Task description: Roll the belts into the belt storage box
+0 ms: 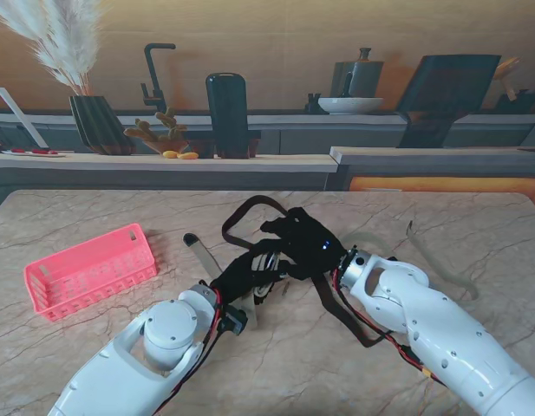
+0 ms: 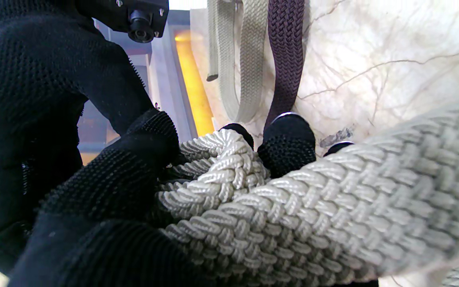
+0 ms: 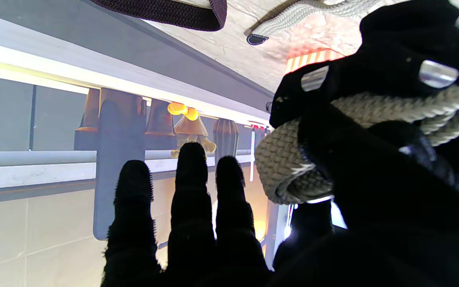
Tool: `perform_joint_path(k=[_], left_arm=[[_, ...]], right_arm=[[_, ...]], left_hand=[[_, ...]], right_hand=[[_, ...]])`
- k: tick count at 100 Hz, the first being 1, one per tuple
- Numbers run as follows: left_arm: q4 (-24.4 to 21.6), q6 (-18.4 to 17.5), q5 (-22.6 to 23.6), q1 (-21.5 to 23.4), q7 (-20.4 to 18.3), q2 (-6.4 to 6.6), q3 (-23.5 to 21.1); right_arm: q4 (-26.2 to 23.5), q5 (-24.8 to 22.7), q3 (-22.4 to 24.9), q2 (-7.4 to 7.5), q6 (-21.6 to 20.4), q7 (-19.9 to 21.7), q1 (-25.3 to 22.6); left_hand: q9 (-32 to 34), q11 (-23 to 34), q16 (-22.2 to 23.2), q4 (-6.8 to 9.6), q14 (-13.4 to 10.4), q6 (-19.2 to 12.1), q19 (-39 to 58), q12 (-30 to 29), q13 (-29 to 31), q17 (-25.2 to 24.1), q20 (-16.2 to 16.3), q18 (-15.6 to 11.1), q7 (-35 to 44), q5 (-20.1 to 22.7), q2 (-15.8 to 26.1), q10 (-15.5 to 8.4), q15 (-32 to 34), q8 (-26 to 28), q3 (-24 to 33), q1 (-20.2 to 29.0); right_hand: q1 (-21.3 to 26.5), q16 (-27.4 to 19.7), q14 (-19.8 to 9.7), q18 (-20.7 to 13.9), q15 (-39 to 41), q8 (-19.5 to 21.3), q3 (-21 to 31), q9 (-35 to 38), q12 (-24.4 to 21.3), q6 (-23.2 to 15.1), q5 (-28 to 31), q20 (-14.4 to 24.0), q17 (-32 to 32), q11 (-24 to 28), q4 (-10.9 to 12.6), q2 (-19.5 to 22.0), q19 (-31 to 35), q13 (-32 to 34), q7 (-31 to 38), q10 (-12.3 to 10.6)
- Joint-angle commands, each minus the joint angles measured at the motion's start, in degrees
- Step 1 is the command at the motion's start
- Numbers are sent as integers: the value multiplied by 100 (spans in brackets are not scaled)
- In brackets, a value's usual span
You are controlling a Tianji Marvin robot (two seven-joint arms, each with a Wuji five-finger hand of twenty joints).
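My left hand [image 1: 239, 279] is shut on a partly rolled beige braided belt [image 2: 229, 171]; the coil shows between its fingertips [image 2: 289, 143]. In the right wrist view the same beige roll [image 3: 289, 167] sits in the left hand's grasp. My right hand [image 1: 303, 243] is close against the left one, with its fingers [image 3: 191, 199] stretched straight and apart and holding nothing I can see. The beige belt's loose tail [image 1: 440, 270] trails off to the left on the table. A dark brown belt [image 1: 250, 210] loops behind the hands and runs under my right forearm. The pink storage box [image 1: 89, 270] stands to the left.
The marble table [image 1: 475, 225] ends at a far edge, with a counter behind it holding a vase, a black bottle and dishes. A short beige strap end [image 1: 198, 250] lies between the box and my left hand.
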Motion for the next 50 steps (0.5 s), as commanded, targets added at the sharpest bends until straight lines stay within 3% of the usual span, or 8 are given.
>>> perform_joint_path(k=[1,5,8,12,21,34,39,50], left_arm=[[-89,70,-11,1,-68,-17,20],[-90,104,2,-9,-78,-16,28],[-92,131,11,-15,-74,-18,34],[-102,174,22,-16,-54,-24,37],[-129,231,41,-3,23,-43,36],[-172,290,125,33,178,-69,14],[-165,247,150,45,217,-73,-2],[-153,28,147,95,264,-67,-73]], right_arm=[[24,53,-44,-56,-73,-34,52],[62,66,-83,-62,-94,-79,85],[97,69,-119,-66,-122,-145,119],[112,64,-143,-64,-166,-176,142],[177,52,-211,-67,-268,-310,208],[255,110,-258,-91,-338,-409,246],[263,118,-258,-97,-310,-442,239],[178,48,-147,-88,-104,-524,142]], left_hand=[[294,360,-38,-6,-197,-85,244,-27,276,119,-74,183,7,212,-119,-228,215,-64,100,114],[300,361,-41,-12,-199,-72,238,-30,288,123,-84,191,-5,212,-129,-235,214,-75,86,106],[301,362,-45,-20,-208,-52,240,-34,296,149,-95,197,-23,210,-130,-237,211,-92,68,101],[305,367,-49,-32,-204,-34,238,-36,300,156,-105,199,-37,218,-152,-234,208,-109,43,92],[306,374,-57,-57,-196,-5,240,-42,313,164,-124,212,-84,224,-174,-250,204,-156,-19,35],[154,259,-77,-42,-76,99,163,-107,135,-13,-212,245,-719,294,-45,-187,87,-427,98,-398],[-231,-191,-30,111,172,162,-93,-256,-255,-410,-194,219,-1250,199,181,-24,-211,-543,255,-810],[-1420,-1802,12,111,430,81,-1077,-1133,-1488,-1605,-162,77,-2196,-358,188,265,-1197,-910,-215,-1044]], right_hand=[[20,156,-98,-50,201,117,-67,272,-5,-87,572,28,18,-13,-129,204,-70,189,399,-123],[16,218,-144,-58,295,66,-156,534,26,-78,960,44,55,21,-219,224,-39,310,487,-218],[115,317,-190,-46,377,-415,-303,870,119,-123,1274,63,94,13,-493,127,-2,427,862,-304],[218,396,-235,-30,482,-778,-523,1277,164,-261,1586,64,125,12,-622,51,26,567,1329,-407],[269,614,-349,11,837,-1200,-617,2654,269,-315,2767,73,235,185,-654,2,110,975,1927,-736],[194,866,-489,39,1267,-1725,-271,3873,302,-86,3342,62,359,-69,-734,-347,211,1371,2129,-965],[149,899,-495,56,1344,-1827,-99,3989,318,-6,3422,50,388,-111,-795,-431,241,1434,2192,-954],[186,950,-459,114,1466,-1857,7,4039,332,142,3501,45,412,-88,-799,-463,285,1497,2221,-879]])
